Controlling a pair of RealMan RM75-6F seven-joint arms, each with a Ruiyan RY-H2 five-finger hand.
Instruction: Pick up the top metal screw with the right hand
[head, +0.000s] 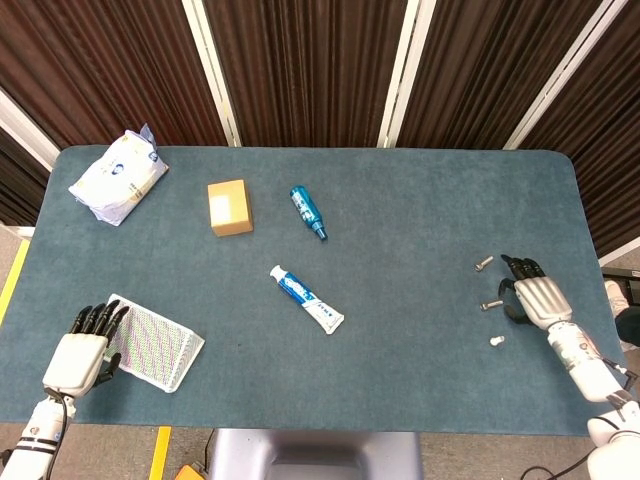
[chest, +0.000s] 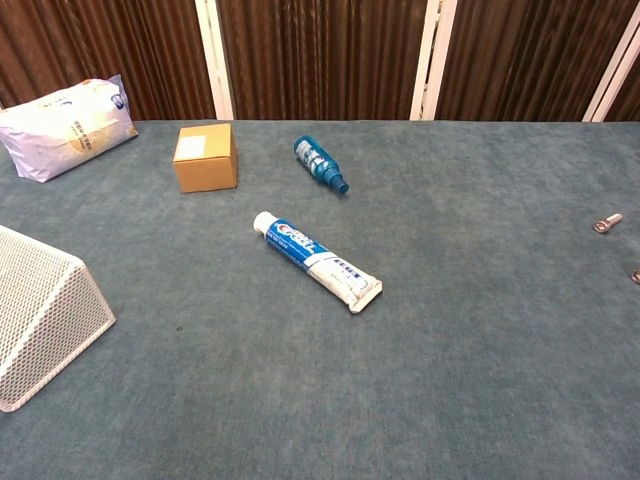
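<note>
In the head view, your right hand (head: 537, 298) sits at the right side of the table (head: 420, 240), back up, its dark fingers (head: 518, 268) pointing toward the far edge and lying close together; nothing is in them. The top metal screw (head: 484, 263) lies just left of those fingertips, apart from them. The middle screw (head: 491, 304) lies just beside the hand's left edge, and a small white screw (head: 496, 341) is nearer the table's near edge. Your left hand (head: 80, 352) rests at the near left corner, fingers straight and side by side, against the white mesh basket (head: 155, 342).

In the chest view, neither hand shows. The top metal screw (chest: 605, 222) lies at the right edge of the table (chest: 450, 340), well apart from the toothpaste tube (chest: 316, 262), the blue bottle (chest: 320, 164) and the cardboard box (chest: 205, 157).
</note>
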